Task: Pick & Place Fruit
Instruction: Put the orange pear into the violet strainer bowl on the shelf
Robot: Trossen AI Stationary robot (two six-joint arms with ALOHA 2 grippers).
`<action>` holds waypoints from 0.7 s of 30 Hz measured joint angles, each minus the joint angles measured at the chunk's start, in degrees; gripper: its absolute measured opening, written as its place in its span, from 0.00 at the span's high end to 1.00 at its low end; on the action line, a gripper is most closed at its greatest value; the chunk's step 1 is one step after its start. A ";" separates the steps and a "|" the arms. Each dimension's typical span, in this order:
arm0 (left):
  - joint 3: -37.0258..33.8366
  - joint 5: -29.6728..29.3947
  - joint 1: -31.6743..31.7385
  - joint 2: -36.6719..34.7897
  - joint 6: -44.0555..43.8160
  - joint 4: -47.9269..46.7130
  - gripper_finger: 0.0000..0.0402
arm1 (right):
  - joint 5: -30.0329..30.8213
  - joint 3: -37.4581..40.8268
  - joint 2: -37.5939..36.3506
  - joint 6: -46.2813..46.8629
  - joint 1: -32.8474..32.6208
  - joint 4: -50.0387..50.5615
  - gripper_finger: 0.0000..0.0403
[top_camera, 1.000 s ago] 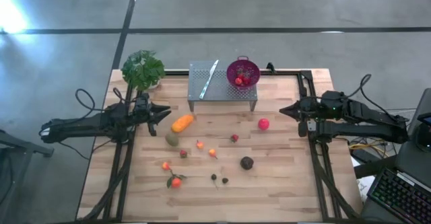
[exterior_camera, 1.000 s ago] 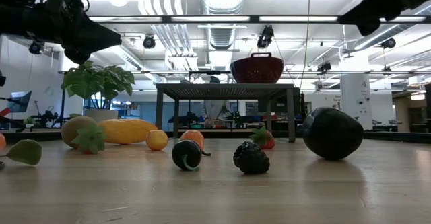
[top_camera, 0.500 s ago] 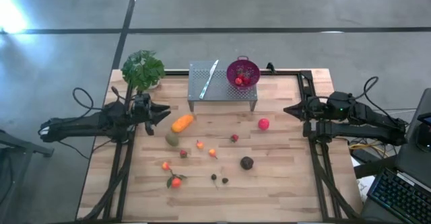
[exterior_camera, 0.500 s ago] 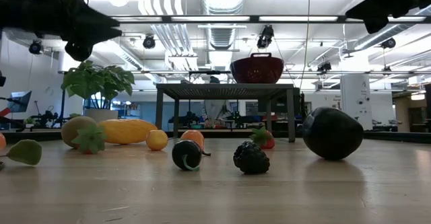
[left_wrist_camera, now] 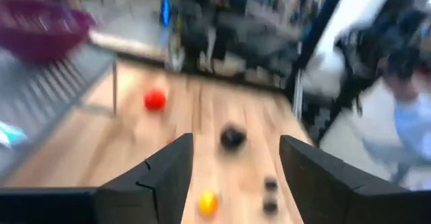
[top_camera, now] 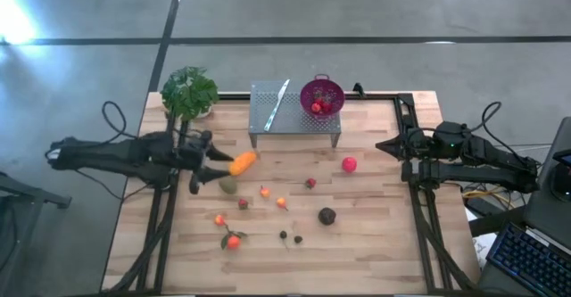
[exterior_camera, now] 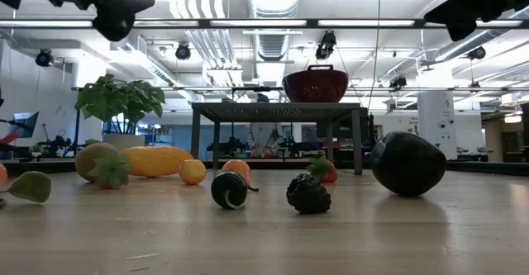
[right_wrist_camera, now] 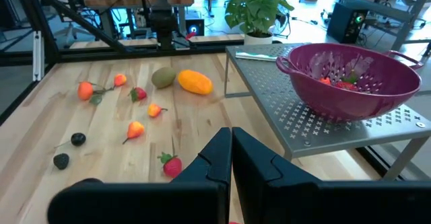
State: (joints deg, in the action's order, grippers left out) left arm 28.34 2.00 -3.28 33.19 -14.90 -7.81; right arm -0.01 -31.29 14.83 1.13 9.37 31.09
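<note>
Two dark arms flank the wooden bench (top_camera: pixel 375 243) in the high view. The left pincer (top_camera: pixel 207 163) sits left of centre, its fingers (left_wrist_camera: pixel 168 177) apart and clamped on nothing, just beside the elongated orange fruit (top_camera: pixel 242 162) and the olive-green fruit (top_camera: pixel 228 185). The right pincer (top_camera: pixel 382 146) waits at the right edge with its fingers pressed together — empty. A perforated metal stand (top_camera: pixel 294 110) at upper centre carries the purple colander (top_camera: pixel 321 95). Lower on the bench lie the dark purple ball (top_camera: pixel 327 215), the red ball (top_camera: pixel 349 164) and scattered tiny red and orange pieces (top_camera: pixel 265 192) — all well apart from the colander.
</note>
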 joint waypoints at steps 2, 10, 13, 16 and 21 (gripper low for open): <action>3.17 -2.01 -2.77 2.86 -0.42 -5.45 0.45 | -0.02 0.00 0.00 0.00 0.00 0.02 0.98; 17.17 -6.12 -11.20 13.63 -8.03 -28.87 0.46 | 0.00 0.00 0.00 -0.02 0.00 0.00 0.98; 21.08 -6.06 -13.19 17.19 -11.03 -39.05 0.46 | 0.00 0.00 0.00 -0.02 0.00 0.00 0.98; 24.01 -6.06 -14.66 19.90 -13.43 -44.31 0.47 | 0.00 0.00 0.00 -0.02 0.00 0.00 0.98; 24.13 -3.26 -16.72 23.09 -16.83 -45.80 0.48 | 0.00 0.00 0.00 -0.04 0.00 0.00 0.98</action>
State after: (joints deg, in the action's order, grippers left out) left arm 52.47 -1.26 -20.00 56.28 -31.73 -53.61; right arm -0.01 -31.29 14.83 1.09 9.37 31.09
